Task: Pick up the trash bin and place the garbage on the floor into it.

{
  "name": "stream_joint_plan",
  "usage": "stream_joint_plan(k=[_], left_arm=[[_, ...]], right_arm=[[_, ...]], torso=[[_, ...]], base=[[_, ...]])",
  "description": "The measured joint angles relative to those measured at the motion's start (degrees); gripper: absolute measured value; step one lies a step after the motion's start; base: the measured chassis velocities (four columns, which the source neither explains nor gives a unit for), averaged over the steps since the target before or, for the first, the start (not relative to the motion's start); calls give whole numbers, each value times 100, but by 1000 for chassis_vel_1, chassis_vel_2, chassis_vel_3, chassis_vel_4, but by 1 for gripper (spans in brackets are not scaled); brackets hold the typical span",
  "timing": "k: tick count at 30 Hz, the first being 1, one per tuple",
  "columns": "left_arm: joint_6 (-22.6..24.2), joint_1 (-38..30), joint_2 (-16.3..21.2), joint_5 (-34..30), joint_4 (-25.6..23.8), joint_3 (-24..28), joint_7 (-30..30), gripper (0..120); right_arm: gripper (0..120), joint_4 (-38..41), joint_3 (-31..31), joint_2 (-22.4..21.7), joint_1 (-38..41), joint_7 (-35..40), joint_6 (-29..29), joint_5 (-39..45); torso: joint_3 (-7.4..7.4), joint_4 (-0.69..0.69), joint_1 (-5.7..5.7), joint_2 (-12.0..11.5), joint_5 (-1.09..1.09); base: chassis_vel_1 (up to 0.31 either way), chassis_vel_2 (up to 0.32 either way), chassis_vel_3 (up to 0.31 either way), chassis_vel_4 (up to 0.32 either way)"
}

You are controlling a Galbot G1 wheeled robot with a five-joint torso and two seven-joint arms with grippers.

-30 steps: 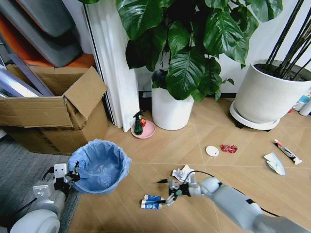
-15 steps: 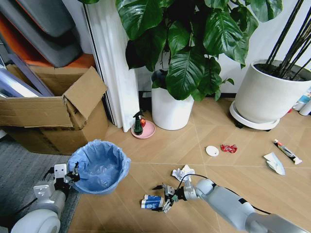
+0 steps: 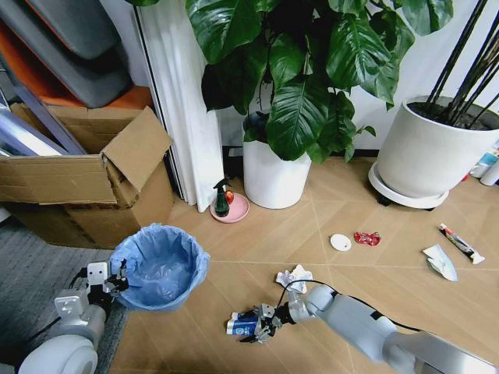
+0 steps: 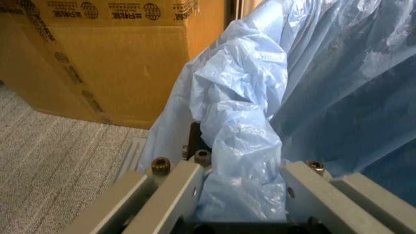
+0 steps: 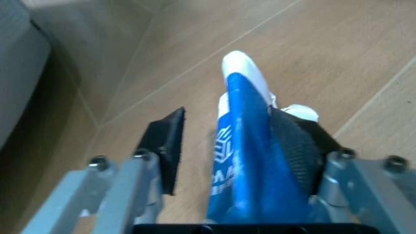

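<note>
The trash bin [image 3: 160, 267], small and lined with a crinkled light-blue bag [image 4: 312, 83], stands on the floor [image 3: 343, 210] beside the carpet. My left gripper [image 3: 117, 282] is shut on its near rim, and the bag is bunched between the fingers [image 4: 175, 195]. The garbage lies scattered: a blue-white carton [image 3: 240, 322], crumpled white paper [image 3: 293, 276], a white disc [image 3: 340, 242], a red wrapper [image 3: 366, 238], a tube [image 3: 460, 242] and a white scrap [image 3: 440, 262]. My right gripper [image 3: 257, 327] is low over the floor and open. The carton [image 5: 244, 146] sits between its pads, against one and apart from the other.
An open cardboard box [image 3: 86, 183] stands behind the bin. A white plant pot [image 3: 272, 175] and a bigger one [image 3: 433, 152] line the back wall. A green spray bottle on a pink dish [image 3: 226, 204] sits between them and the bin. Grey carpet [image 3: 31, 288] borders the left.
My right gripper has moved left and down, from beside the crumpled paper to the carton, and now straddles it. The left gripper and bin have stayed put.
</note>
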Motion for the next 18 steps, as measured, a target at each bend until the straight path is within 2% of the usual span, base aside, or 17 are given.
stream_joint_plan(k=[5, 7, 8, 11, 12, 13, 15, 18], left_arm=[[-4, 6, 24, -9, 1, -2, 8, 1], [-4, 2, 27, -17, 0, -2, 9, 1], [-4, 2, 27, -17, 0, -2, 9, 1], [-4, -1, 27, -21, 0, 10, 9, 1], [-4, -1, 27, -21, 0, 10, 9, 1], [-4, 0, 34, -29, 1, 21, 9, 1], [-3, 0, 52, -41, 7, 31, 11, 1], [-5, -18, 130, -78, 67, 50, 49, 1]], right_arm=[[34, -141, -1, 74, 82, 0, -3, -68], [22, -140, 18, 55, 93, 2, -3, -74], [22, -140, 18, 55, 93, 2, -3, -74], [9, -49, 117, -28, 79, 21, -15, -46], [9, -49, 117, -28, 79, 21, -15, -46], [3, 2, 170, -64, 53, 26, -23, -21], [0, 40, 245, -88, 24, 29, -24, -5], [0, 224, 679, -146, -108, 46, -25, 70]], torso=[[0, 0, 0, 0, 0], [0, 0, 0, 0, 1], [0, 0, 0, 0, 1], [0, -1, 0, 0, 0], [0, -1, 0, 0, 0], [0, -1, 0, 0, 0], [0, -1, 0, 0, 1], [0, 0, 0, 0, 1]], base=[[0, 0, 0, 0], [0, 0, 0, 0], [0, 0, 0, 0], [0, 0, 0, 0], [0, 0, 0, 0], [0, 0, 0, 0], [0, 0, 0, 0], [0, 0, 0, 0]])
